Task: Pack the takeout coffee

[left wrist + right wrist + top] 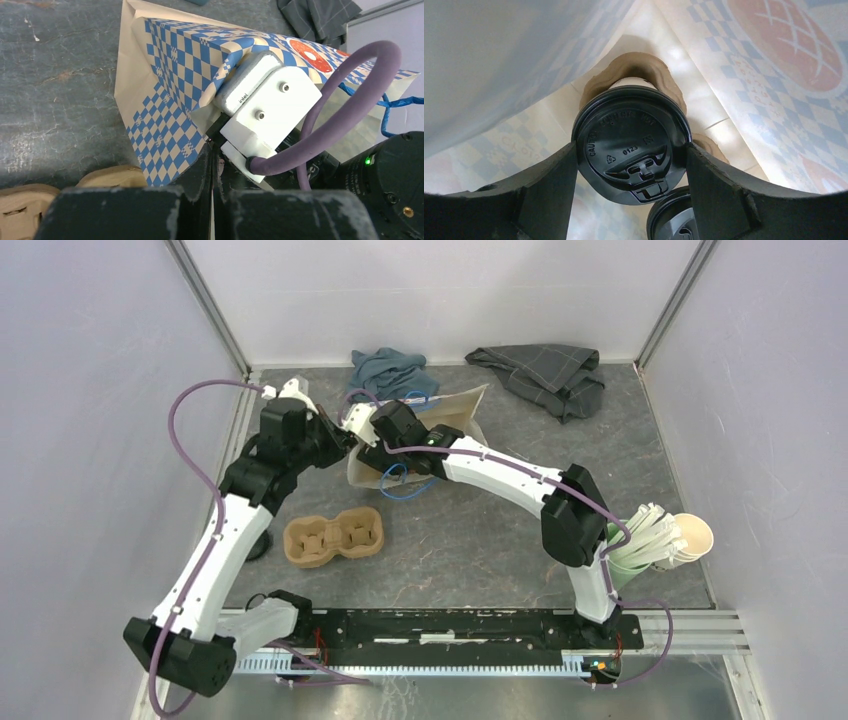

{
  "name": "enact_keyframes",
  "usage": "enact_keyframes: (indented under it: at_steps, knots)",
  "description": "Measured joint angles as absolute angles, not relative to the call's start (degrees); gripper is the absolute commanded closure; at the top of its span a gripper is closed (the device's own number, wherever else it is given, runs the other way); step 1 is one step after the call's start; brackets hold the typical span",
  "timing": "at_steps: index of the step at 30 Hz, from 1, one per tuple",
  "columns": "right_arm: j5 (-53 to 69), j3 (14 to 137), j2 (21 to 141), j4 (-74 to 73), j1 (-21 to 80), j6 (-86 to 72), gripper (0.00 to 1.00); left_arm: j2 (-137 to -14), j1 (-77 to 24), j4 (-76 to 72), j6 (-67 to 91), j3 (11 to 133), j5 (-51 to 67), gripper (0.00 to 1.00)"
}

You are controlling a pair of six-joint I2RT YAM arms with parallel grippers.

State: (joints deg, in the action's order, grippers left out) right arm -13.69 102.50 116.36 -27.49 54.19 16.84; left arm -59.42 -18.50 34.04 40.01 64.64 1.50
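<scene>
The right end effector (631,150) is reached deep inside the paper bag (165,65), its fingers clamped on either side of the black lid of the takeout coffee (631,130). The cup sits upright in a pulp cup carrier (639,62) on the bag's floor, probably so that it does not tip. A second black lid (674,220) shows just beside it. The left end effector (212,170) has its fingers pressed together at the bag's rim, apparently pinching the paper to hold the mouth open and steady. Another pulp carrier (333,536) lies on the surface (480,540) near the bag.
</scene>
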Motion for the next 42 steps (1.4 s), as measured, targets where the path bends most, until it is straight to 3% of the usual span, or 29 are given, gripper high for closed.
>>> enact_keyframes:
  at_steps: [8, 17, 25, 42]
  knots:
    - [-9.8, 104.0, 118.2, -27.5, 51.6, 14.9, 0.22, -69.4, -18.7, 41.9, 41.1, 75.7, -0.6, 0.98]
    - [-7.1, 109.6, 123.8, -26.3, 50.8, 17.2, 0.22, -70.9, -18.4, 42.7, 41.6, 76.5, -5.3, 0.98]
    - [-4.7, 109.5, 123.2, -26.9, 50.5, 17.6, 0.02, -70.9, -18.5, 42.9, 43.0, 76.5, -5.8, 0.98]
    - [-1.7, 112.3, 119.0, -40.1, 50.3, 11.5, 0.02, -70.5, -19.0, 42.8, 48.9, 76.5, -5.7, 0.98]
